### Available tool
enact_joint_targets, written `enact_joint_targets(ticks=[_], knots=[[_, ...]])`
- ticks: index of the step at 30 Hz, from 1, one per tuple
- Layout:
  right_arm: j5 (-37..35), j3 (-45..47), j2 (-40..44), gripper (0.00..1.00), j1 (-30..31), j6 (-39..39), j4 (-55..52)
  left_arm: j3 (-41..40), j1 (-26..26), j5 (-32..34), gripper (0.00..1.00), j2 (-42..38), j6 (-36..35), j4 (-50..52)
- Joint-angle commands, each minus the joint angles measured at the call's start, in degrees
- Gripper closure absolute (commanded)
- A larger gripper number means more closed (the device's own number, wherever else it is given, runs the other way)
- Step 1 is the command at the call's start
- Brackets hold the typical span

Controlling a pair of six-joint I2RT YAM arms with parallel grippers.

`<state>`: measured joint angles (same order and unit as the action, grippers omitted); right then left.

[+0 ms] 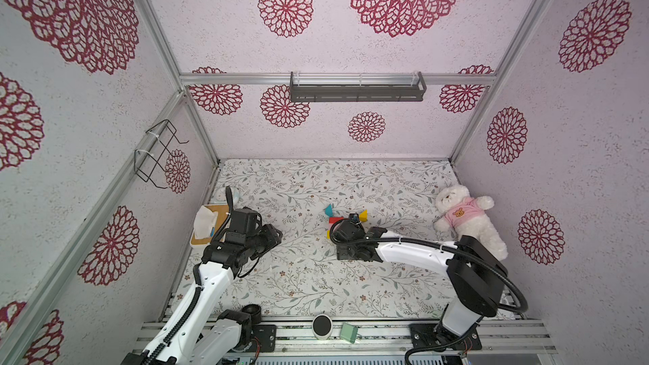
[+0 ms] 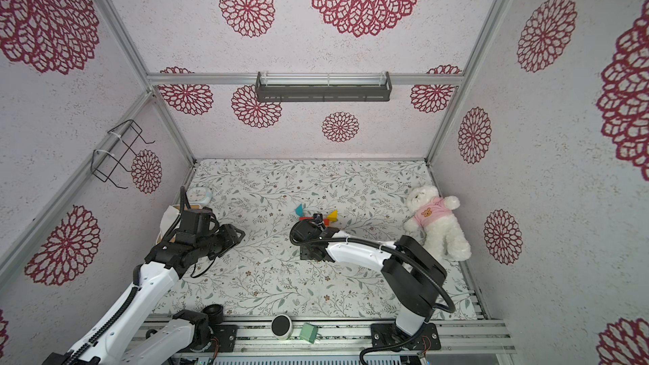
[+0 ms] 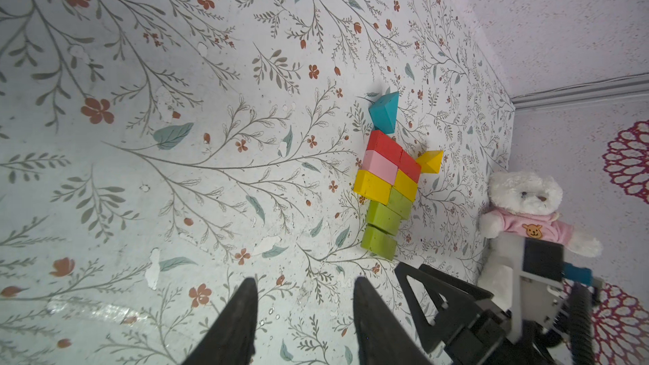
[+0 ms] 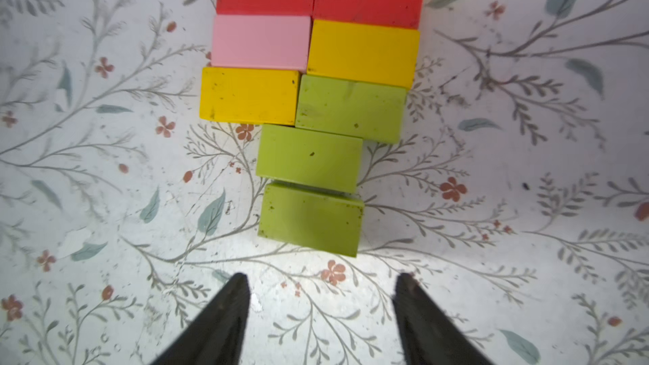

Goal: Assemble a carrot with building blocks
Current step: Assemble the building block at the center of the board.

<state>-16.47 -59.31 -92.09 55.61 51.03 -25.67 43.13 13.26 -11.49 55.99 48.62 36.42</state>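
Observation:
The carrot (image 4: pixel 312 100) lies flat on the floral mat: two red blocks, then pink and yellow, then yellow and lime green, then two single lime-green blocks (image 4: pixel 310 219) tapering toward me. The left wrist view shows the whole carrot (image 3: pixel 386 184), with a teal triangle (image 3: pixel 384 110) and a yellow triangle (image 3: pixel 431 162) at its red end. My right gripper (image 4: pixel 321 277) hovers open just past the last green block, nothing between its fingers. In both top views the right wrist (image 1: pixel 347 233) covers most of the carrot; the teal triangle (image 1: pixel 328 210) and yellow triangle (image 2: pixel 332 215) peek out. My left gripper (image 3: pixel 303 282) (image 1: pixel 277 235) stands open and empty, well left of the carrot.
A white teddy bear (image 1: pixel 467 219) in a pink shirt lies at the mat's right edge. A tissue box (image 1: pixel 207 226) stands at the left edge behind the left arm. A pale mint-green block (image 1: pixel 348 332) and a round white device (image 1: pixel 322 326) rest on the front rail.

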Motion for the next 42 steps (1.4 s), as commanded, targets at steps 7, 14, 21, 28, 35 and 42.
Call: enact_joint_targets(ticks=[7,14,21,28,35,42], knots=[[-0.3,5.5,1.7,0.87,3.0,1.8,1.8,-0.2,2.5,0.3,0.53,5.6,0.7,-6.5],[1.2,4.8,-2.5,0.87,3.4,1.9,5.8,0.5,2.7,0.6,0.53,7.2,0.4,-6.8],[2.1,2.8,-6.4,0.86,3.1,1.6,7.8,0.4,2.6,0.7,0.53,7.8,0.3,-6.7],[2.3,1.4,-8.2,0.85,1.3,0.0,8.3,0.5,2.6,0.7,0.53,7.8,0.2,-6.6],[3.1,1.3,-8.1,0.84,0.6,-1.5,7.0,0.3,2.6,0.7,0.53,8.0,0.3,-6.6],[2.8,3.6,-6.0,0.83,0.3,-1.6,5.4,0.0,2.6,0.8,0.53,8.2,0.7,-7.0]])
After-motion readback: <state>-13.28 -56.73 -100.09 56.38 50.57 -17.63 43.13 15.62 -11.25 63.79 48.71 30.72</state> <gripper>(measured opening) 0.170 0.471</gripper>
